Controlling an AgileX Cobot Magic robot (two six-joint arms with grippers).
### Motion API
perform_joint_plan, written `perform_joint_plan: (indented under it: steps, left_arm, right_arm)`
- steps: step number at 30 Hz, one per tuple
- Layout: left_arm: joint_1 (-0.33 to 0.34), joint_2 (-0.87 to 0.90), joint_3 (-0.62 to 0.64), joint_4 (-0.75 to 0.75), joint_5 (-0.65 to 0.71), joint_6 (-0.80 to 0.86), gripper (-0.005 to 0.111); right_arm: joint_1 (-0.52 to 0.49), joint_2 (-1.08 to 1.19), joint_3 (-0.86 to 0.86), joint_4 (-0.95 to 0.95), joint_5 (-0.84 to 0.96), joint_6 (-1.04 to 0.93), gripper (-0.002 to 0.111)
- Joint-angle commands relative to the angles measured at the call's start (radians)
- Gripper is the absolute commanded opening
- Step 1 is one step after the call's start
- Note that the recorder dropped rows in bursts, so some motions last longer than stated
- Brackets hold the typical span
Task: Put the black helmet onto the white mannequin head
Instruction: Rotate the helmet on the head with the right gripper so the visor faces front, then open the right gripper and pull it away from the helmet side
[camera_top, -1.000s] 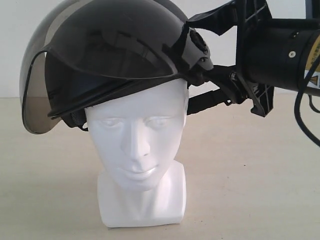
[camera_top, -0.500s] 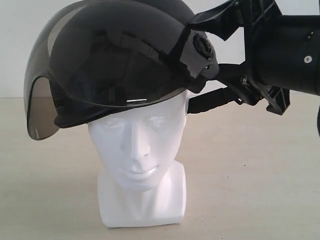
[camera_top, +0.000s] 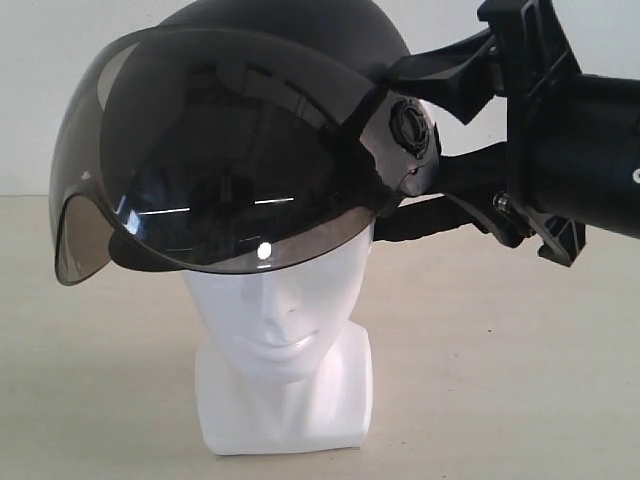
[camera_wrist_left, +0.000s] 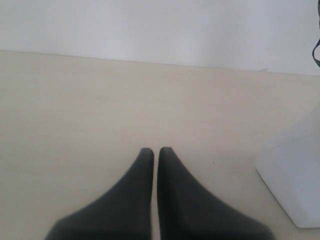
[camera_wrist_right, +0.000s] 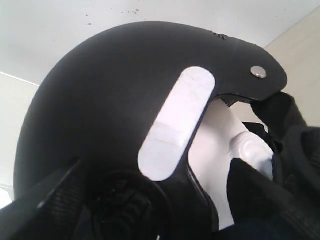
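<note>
The black helmet (camera_top: 300, 22) sits over the top of the white mannequin head (camera_top: 285, 335), tilted a little forward. Its smoky visor (camera_top: 220, 170) covers the forehead and eyes; nose, mouth and block base show below. My right gripper (camera_top: 415, 150) comes in from the right and is shut on the helmet's side by the visor pivot, one finger above and one below. The right wrist view shows the helmet shell (camera_wrist_right: 110, 100) up close, with the mannequin head (camera_wrist_right: 220, 135) under its rim. My left gripper (camera_wrist_left: 155, 150) is shut and empty, low over the table beside the mannequin head's base (camera_wrist_left: 295, 175).
A pale beige table (camera_top: 500, 400) carries the head, with a white wall (camera_top: 40, 60) behind. A pale oval patch (camera_wrist_right: 177, 122) marks the helmet's side. The black chin strap (camera_top: 420, 222) runs under the rim toward my right gripper.
The helmet has tipped forward and come down on the head; the visor's lower edge dropped from above the forehead to below the eyes. My right gripper shifted slightly right and down.
</note>
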Motion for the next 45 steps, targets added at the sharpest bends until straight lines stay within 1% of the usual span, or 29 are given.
perform_joint_plan:
  steps: [1, 5, 9, 11, 14, 17, 28, 32, 35, 38, 45]
  left_arm:
    - [0.003, -0.004, 0.004, 0.002, -0.005, 0.004, 0.004]
    - [0.003, -0.004, 0.004, 0.002, -0.005, 0.004, 0.004]
    - [0.003, -0.004, 0.004, 0.002, -0.005, 0.004, 0.004]
    - [0.003, -0.004, 0.004, 0.002, -0.005, 0.004, 0.004]
    - [0.003, -0.004, 0.004, 0.002, -0.005, 0.004, 0.004]
    - [0.003, -0.004, 0.004, 0.002, -0.005, 0.004, 0.004]
    - [0.003, -0.004, 0.004, 0.002, -0.005, 0.004, 0.004]
    - [0.003, -0.004, 0.004, 0.002, -0.005, 0.004, 0.004]
    - [0.003, -0.004, 0.004, 0.002, -0.005, 0.004, 0.004]
    - [0.003, -0.004, 0.004, 0.002, -0.005, 0.004, 0.004]
    - [0.003, -0.004, 0.004, 0.002, -0.005, 0.004, 0.004]
  right_arm:
    - [-0.02, 0.014, 0.053, -0.089, 0.32, -0.114, 0.071]
    - [-0.02, 0.033, 0.053, -0.096, 0.355, -0.145, 0.071]
    - [-0.02, 0.057, 0.053, -0.096, 0.294, -0.128, 0.071]
    - [-0.02, 0.061, 0.053, -0.096, 0.303, -0.161, 0.071]
    - [-0.02, 0.061, 0.053, -0.096, 0.325, -0.276, 0.071]
    - [-0.02, 0.061, 0.053, -0.085, 0.327, -0.26, 0.071]
    - [-0.02, 0.152, 0.053, 0.456, 0.286, -0.262, 0.071]
    - [-0.02, 0.15, 0.053, 0.475, 0.27, -0.285, 0.071]
    - [-0.02, 0.15, 0.053, 0.523, 0.312, -0.294, 0.071]
    - [-0.02, 0.15, 0.053, 0.643, 0.316, -0.37, 0.071]
    - [-0.02, 0.149, 0.05, 1.009, 0.319, -0.654, 0.071]
